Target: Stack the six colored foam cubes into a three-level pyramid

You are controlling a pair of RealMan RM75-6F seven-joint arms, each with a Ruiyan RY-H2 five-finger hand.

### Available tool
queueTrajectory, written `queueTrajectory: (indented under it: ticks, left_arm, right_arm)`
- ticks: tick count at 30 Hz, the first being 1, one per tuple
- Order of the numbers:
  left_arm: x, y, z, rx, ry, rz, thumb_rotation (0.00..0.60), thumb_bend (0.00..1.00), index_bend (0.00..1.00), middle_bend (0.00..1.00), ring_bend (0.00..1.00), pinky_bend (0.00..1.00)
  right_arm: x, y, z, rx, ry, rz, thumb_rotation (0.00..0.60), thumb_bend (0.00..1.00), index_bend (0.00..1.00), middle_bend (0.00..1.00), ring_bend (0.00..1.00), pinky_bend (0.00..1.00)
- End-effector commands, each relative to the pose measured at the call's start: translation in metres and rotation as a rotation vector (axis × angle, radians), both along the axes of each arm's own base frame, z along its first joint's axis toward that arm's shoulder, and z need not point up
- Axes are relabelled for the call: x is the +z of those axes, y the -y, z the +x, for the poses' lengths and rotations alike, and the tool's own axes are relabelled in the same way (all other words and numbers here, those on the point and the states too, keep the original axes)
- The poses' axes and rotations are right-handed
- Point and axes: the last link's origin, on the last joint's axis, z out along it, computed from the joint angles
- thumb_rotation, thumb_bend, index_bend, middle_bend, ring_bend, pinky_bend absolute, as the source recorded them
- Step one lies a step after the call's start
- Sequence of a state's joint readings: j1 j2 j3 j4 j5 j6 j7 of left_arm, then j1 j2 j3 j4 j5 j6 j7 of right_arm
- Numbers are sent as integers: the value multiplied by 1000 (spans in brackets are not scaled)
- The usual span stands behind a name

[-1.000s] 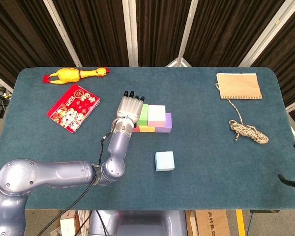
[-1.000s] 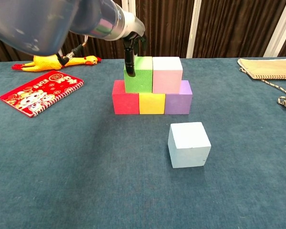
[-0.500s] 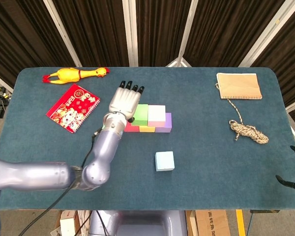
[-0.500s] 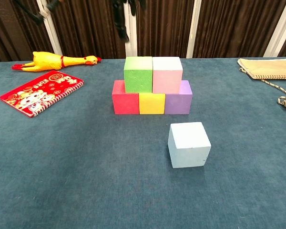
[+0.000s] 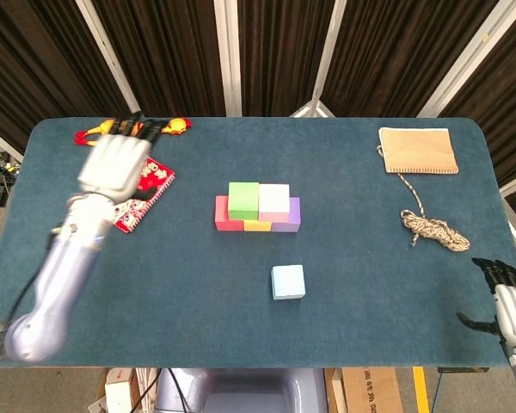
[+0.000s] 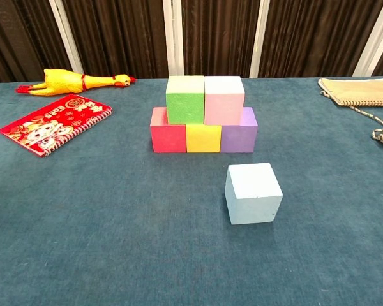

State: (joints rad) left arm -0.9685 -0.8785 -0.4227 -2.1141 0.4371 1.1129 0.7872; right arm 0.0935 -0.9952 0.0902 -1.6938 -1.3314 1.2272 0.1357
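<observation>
Left hand (image 5: pixel 113 163) is up over the far-left of the table (image 5: pixel 155 292), blurred, back of the hand to the camera, nothing visibly in it; can't tell from the blur whether the fingers are spread or curled. It sits in front of the rubber chicken (image 6: pixel 76 81) and the red notebook (image 6: pixel 54 123), covering part of both in the head view. Chest view doesn't show it.

Chicken lies along the far edge, notebook just in front of it, both well left of the cubes.

Stack at table centre: bottom row red cube (image 6: pixel 168 135), yellow cube (image 6: pixel 203 138), purple cube (image 6: pixel 239 132), touching side by side. Second row: green cube (image 6: pixel 185 99) and pink cube (image 6: pixel 224 99), touching, green over the red/yellow seam, pink over yellow/purple. Nothing on the third level.

Light blue cube (image 6: pixel 253 192) stands alone on the cloth, nearer the robot than the stack and a bit right of centre, apart from it.

Far right: tan spiral notebook near the back edge, a separate rope running from it to a loose coil.

Right hand (image 5: pixel 506 303) is at the bottom-right table edge, fingers apart, holding nothing.
</observation>
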Motion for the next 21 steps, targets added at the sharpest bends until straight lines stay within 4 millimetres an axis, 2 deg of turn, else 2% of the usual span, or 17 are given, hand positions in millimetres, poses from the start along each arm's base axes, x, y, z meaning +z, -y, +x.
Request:
queueTrajectory:
  ticks: [1,5,7,10,16,21]
  left_arm:
    - [21,37,-53,15,17,3,600,258,100,121,0,0]
    - [28,55,-86,25,24,32,600,259,100,122,0,0]
    - [31,76,-120,44,41,70,600,259,100,122,0,0]
    - [33,93,-145,10,52,107,600,258,100,123,0,0]
    - [34,122,-187,25,50,189,600,258,101,128,0,0]
    - [30,141,-218,95,61,232,600,260,104,131,0,0]
  right_arm:
    - [-2,5,20,57,8,58,600,192,139,138,21,0]
    - [-9,8,40,100,6,97,600,192,139,138,22,0]
    - [-25,11,62,149,16,163,600,193,140,138,22,0]
    - [-39,13,75,170,4,216,600,192,139,138,21,0]
    - [-64,19,92,215,4,281,600,193,139,138,22,0]
    - [-76,27,101,245,0,279,600,192,135,138,22,0]
